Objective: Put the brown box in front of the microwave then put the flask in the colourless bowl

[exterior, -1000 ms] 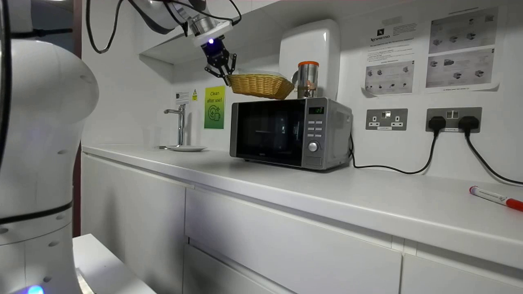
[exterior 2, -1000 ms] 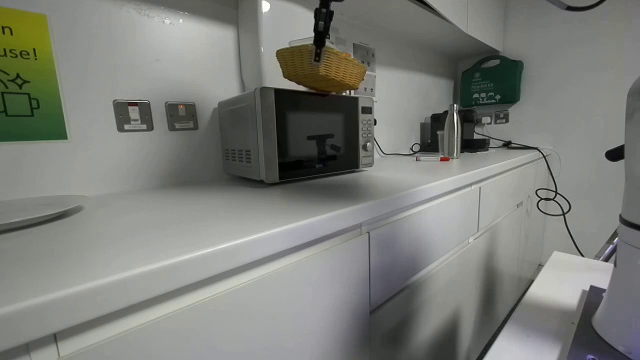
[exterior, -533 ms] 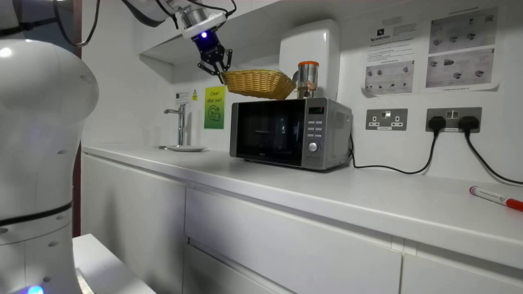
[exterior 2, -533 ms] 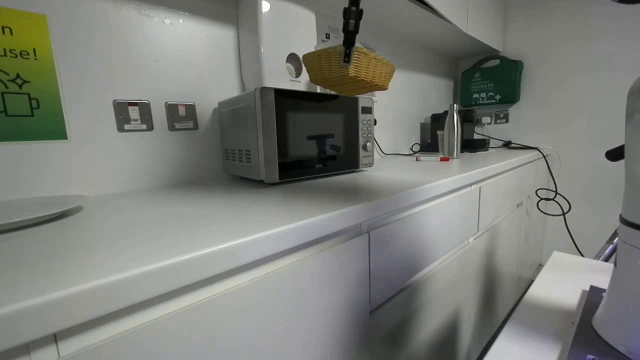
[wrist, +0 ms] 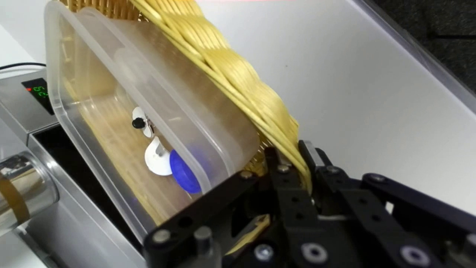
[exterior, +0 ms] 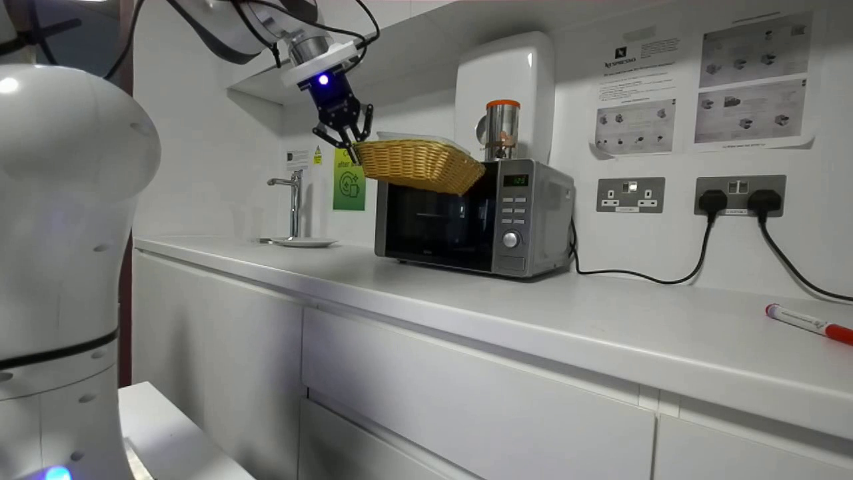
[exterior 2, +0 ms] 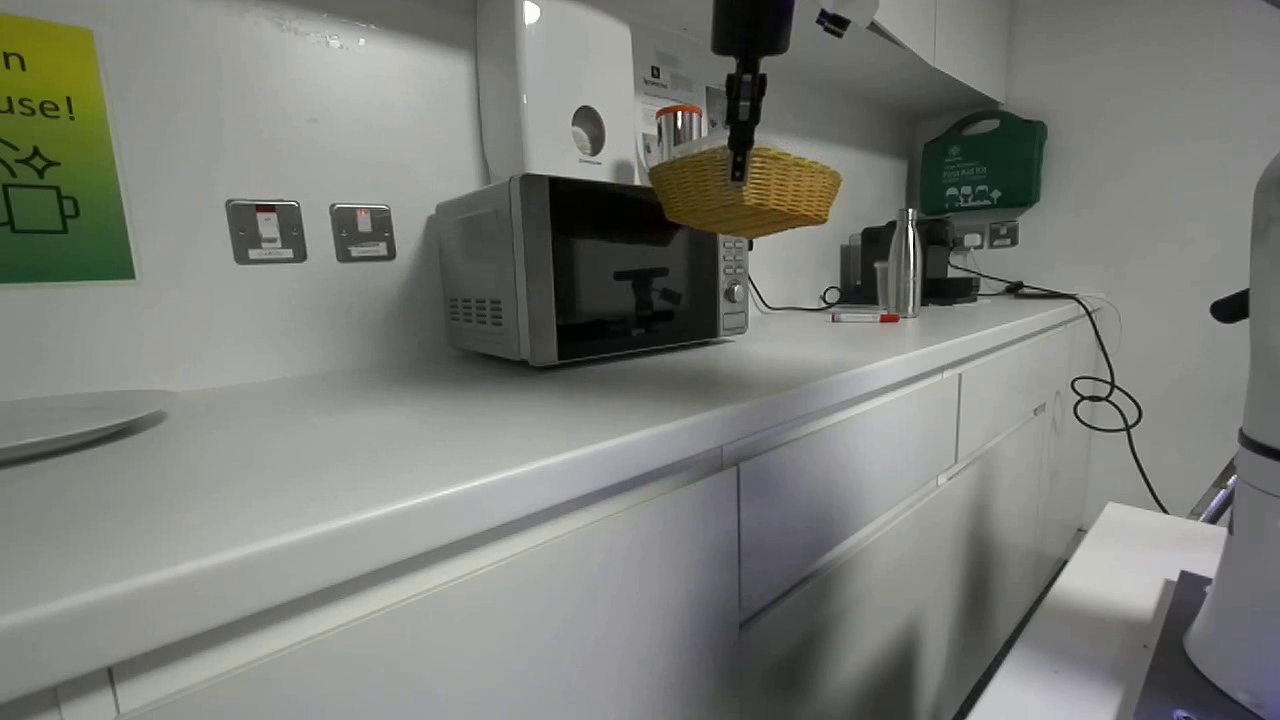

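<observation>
The brown box of the task is a woven basket (exterior: pixel 420 165), held in the air in front of the upper part of the door of the microwave (exterior: pixel 466 227), well above the desk (exterior: pixel 600 317). The claw (wrist: pixel 295 156) is closed on the rim at one end, a finger on each side of the weave with only the rim's thickness between them. The far end hangs lower than the gripped end. The basket should prove light and slightly springy, hard to break and rough enough not to slide easily, but a hold at one end leaves the load hanging out from the fingers, so it may twist or sag in the pinch. A slow descent seems wise, since the low end would likely meet the desk first. Inside the basket sits a clear plastic tub (wrist: pixel 208 115), presumably the colourless bowl; it looks smooth and fairly stiff, and could slide if the tilt grows. In the tub the wrist view shows a blue disc (wrist: pixel 185 173) and a white piece (wrist: pixel 157 159), with another white part bearing a black knob (wrist: pixel 138 123); what they are is hard to tell. The silvery canister (exterior: pixel 502 130) with an orange lid, upright on top of the microwave, is probably the flask; smooth and round, it would best be held around its middle. A steel bottle (exterior 2: pixel 906 265) stands farther along the desk.
</observation>
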{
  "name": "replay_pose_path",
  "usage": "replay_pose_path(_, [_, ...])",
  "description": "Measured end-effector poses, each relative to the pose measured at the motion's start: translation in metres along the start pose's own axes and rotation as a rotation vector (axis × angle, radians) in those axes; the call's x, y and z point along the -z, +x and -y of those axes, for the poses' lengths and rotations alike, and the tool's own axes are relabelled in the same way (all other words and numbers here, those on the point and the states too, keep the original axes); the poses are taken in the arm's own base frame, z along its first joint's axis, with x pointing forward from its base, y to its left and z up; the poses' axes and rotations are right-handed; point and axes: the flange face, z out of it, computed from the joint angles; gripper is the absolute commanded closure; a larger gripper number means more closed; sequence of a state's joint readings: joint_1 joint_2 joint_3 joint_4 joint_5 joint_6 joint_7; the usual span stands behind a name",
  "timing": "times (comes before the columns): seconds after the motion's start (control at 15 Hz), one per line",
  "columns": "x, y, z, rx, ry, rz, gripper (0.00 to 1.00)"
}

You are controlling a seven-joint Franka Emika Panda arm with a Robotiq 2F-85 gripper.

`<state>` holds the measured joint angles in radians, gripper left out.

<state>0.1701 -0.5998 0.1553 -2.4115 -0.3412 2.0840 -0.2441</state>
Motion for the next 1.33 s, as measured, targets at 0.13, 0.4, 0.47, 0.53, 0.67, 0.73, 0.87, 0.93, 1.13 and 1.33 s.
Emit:
replay_pose_path(0.13, [-0.012,-0.004,0.004,-0.047,0.005,0.011,0.97])
replay_pose_path(0.4, [-0.035,-0.011,0.006,-0.135,0.016,0.043,0.97])
replay_pose_path(0.47, [-0.041,-0.014,0.007,-0.154,0.019,0.055,0.97])
replay_pose_path(0.53, [-0.047,-0.017,0.009,-0.173,0.019,0.068,0.97])
replay_pose_path(0.67, [-0.057,-0.022,0.011,-0.199,-0.020,0.079,0.97])
replay_pose_path(0.73, [-0.063,-0.024,0.011,-0.210,-0.055,0.074,0.97])
replay_pose_path(0.87, [-0.074,-0.028,0.009,-0.240,-0.114,0.068,0.97])
replay_pose_path(0.93, [-0.078,-0.030,0.008,-0.262,-0.125,0.069,0.97])
replay_pose_path(1.13, [-0.086,-0.032,0.007,-0.326,-0.120,0.083,0.97])
replay_pose_path(1.33, [-0.091,-0.026,0.011,-0.369,-0.112,0.088,0.97])
